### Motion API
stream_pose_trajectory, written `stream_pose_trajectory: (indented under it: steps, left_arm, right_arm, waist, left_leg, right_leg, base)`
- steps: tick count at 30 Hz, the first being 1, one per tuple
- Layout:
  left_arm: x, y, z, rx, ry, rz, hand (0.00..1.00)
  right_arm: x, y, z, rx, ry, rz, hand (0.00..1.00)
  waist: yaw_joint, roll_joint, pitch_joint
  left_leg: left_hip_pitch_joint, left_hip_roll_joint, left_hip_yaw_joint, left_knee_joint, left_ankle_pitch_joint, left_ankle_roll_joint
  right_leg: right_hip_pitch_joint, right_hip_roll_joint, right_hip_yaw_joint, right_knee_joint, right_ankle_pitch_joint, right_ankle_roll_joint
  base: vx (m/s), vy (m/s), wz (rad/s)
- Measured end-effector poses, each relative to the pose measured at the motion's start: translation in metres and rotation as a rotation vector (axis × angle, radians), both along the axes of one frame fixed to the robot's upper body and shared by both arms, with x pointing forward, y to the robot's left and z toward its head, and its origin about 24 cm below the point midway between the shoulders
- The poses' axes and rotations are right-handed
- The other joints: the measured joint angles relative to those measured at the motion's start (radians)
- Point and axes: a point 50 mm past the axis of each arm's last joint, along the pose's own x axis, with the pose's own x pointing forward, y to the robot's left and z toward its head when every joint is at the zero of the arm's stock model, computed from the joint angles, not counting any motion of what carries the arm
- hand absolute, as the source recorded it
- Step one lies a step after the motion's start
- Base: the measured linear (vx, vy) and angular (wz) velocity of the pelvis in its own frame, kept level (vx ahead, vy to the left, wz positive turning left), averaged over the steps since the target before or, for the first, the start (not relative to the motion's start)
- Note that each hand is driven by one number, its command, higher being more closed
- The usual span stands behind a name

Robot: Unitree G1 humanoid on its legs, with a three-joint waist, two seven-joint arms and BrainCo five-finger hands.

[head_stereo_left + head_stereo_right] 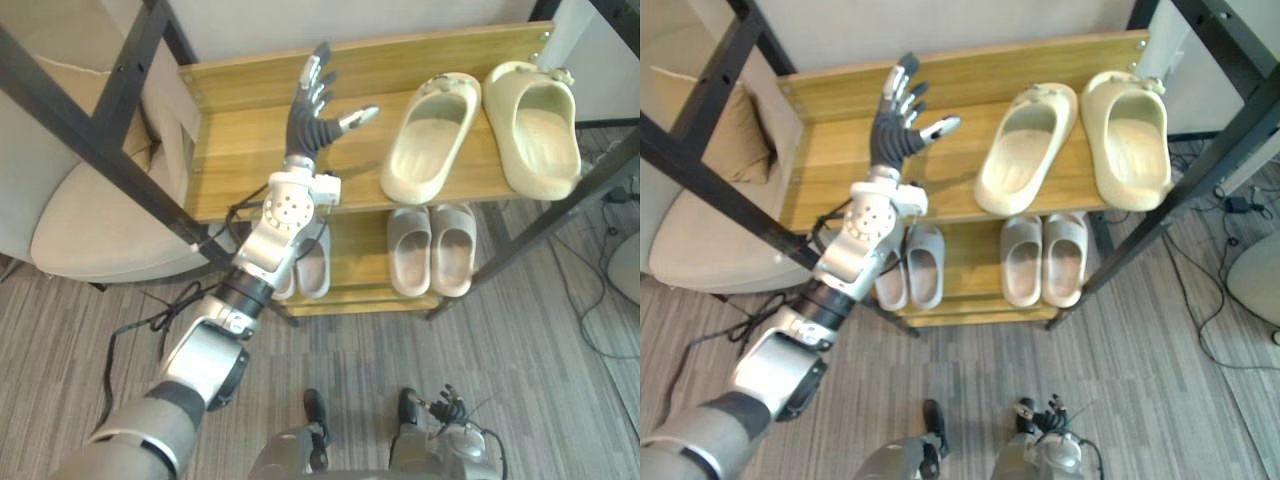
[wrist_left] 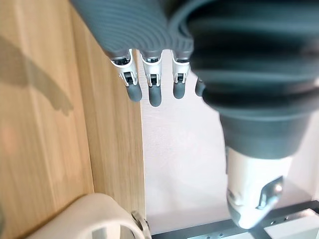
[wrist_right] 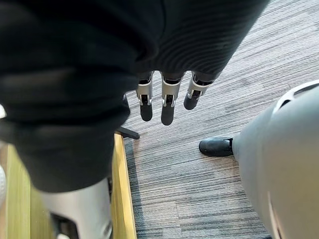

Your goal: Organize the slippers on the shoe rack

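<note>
Left hand (image 1: pixel 305 125) hovers above the top shelf (image 1: pixel 235 160) of the shoe rack, fingers spread, holding nothing. Cream slippers (image 1: pixel 432 135) lie on the same shelf to its right, untouched. Right hand (image 3: pixel 167 102) hangs over the floor (image 3: pixel 199 194), fingers straight.

Head-mounted eye views steeply down on the shared shoe rack (image 1: pixel 240 150); wrist views very close.

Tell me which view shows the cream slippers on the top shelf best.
The right eye view: both cream slippers lie whole, seen from above. The left eye view shows nearly the same. The left wrist view catches just a rim of one.
</note>
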Motion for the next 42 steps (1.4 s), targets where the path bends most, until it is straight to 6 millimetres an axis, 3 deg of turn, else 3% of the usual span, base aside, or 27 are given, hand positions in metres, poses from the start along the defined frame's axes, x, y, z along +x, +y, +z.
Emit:
stream_pose_trajectory:
  steps: [23, 32, 42]
  left_arm:
    - [-0.03, -0.057, -0.057, 0.049, 0.148, -0.237, 0.0]
    - [-0.042, -0.081, -0.064, 0.097, 0.158, -0.319, 0.0]
    - [-0.059, -0.109, -0.069, 0.15, 0.15, -0.408, 0.0]
  right_arm:
    - [0.001, 0.001, 0.0, -0.022, 0.006, 0.027, 0.0]
    - [0.004, 0.003, 0.001, -0.024, -0.001, 0.034, 0.0]
    - [0.007, 0.004, 0.003, -0.024, -0.012, 0.035, 0.0]
  waist:
    - [0.018, -0.018, 0.001]
    - [0.018, -0.038, 0.0]
    - [0.017, -0.042, 0.0]
  left_leg:
    - [0.022, 0.0, -0.024, 0.002, 0.004, -0.006]
    - [0.028, 0.002, -0.023, 0.001, 0.0, -0.011]
    - [0.03, 0.005, -0.016, 0.001, -0.002, -0.014]
  right_leg:
    - [0.021, -0.006, -0.029, 0.044, -0.02, 0.004]
    - [0.021, -0.006, -0.029, 0.059, -0.031, 0.002]
    - [0.015, -0.006, -0.023, 0.069, -0.038, 0.002]
  base:
    - [-0.01, 0.002, 0.03]
    - [0.0, 0.0, 0.0]
    - [0.0, -0.002, -0.01]
